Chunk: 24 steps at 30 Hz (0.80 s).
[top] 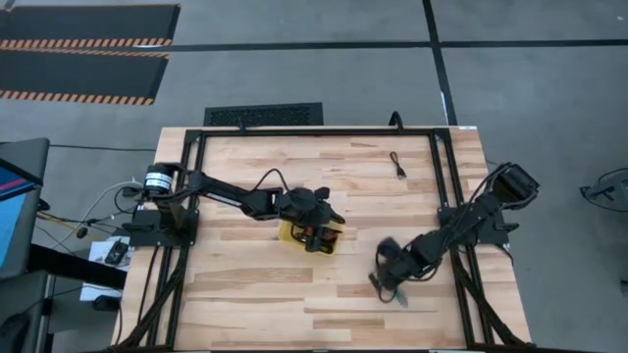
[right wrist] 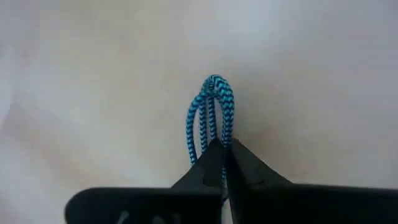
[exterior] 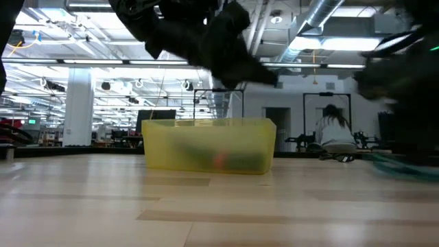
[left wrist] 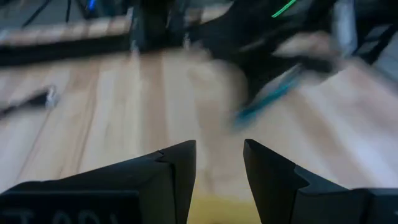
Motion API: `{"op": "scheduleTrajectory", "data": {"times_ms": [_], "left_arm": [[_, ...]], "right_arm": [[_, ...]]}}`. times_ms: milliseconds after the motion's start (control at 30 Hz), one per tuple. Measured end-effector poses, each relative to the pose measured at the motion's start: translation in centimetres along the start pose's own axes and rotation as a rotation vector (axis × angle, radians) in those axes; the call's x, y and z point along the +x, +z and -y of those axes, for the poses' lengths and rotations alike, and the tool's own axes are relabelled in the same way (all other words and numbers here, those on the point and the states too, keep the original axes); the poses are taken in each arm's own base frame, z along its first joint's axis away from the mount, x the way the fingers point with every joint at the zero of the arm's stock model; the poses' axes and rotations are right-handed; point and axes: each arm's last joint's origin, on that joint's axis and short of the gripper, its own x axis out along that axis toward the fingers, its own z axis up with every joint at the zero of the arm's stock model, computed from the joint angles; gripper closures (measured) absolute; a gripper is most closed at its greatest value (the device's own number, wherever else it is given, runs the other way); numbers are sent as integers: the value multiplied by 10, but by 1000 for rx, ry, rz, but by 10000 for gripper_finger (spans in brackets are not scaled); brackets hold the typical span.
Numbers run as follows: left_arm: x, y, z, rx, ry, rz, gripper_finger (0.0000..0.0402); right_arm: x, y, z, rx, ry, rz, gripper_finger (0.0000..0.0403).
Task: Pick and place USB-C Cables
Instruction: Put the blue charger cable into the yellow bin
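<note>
The teal USB-C cable (right wrist: 213, 106) is a braided, folded bundle near the table's near-right part (top: 393, 293). My right gripper (right wrist: 222, 146) is shut on it. My left gripper (left wrist: 219, 167) is open and hovers over the yellow tray (exterior: 206, 145) at the table's middle (top: 294, 235). Dark and red cable bundles (exterior: 219, 159) lie inside the tray. One thin black cable (top: 398, 164) lies on the wood toward the far right. In the left wrist view the teal cable (left wrist: 270, 99) slants below the right arm. My right gripper pinches the teal cable between its two fingers just behind the folded loop end (right wrist: 214, 134), several strands together. The loop sticks out past the fingertips. The remaining length hangs behind, hidden by the gripper in the wrist view; whether it touches the table I cannot tell.
The tray (left wrist: 217, 210) sits right below my left gripper's fingers. A black metal frame (top: 442, 186) runs along the table's sides. Bare wood lies between the tray and the right gripper (top: 388, 273). A person (exterior: 334, 130) sits in the room behind the table.
</note>
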Motion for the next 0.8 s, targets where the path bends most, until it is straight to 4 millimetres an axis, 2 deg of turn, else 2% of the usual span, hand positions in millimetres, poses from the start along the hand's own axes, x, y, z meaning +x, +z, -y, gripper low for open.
{"op": "scheduleTrajectory", "data": {"times_ms": [167, 367, 533, 667, 800], "left_arm": [[-13, 19, 2, 35, -41, 91, 276], [-16, 24, 0, 21, -3, 112, 276], [-17, 27, -1, 27, 49, 137, 276], [-19, 30, -10, 9, 135, 167, 276], [-19, 30, -13, -27, 86, 186, 271]], "right_arm": [[-28, 27, 9, -4, -12, 401, 391], [-59, 51, 15, -29, -12, 751, 392], [-78, 66, 7, -87, 49, 857, 392], [-92, 76, -3, -151, 125, 909, 392], [-100, 81, -13, -235, 208, 922, 392]]}}
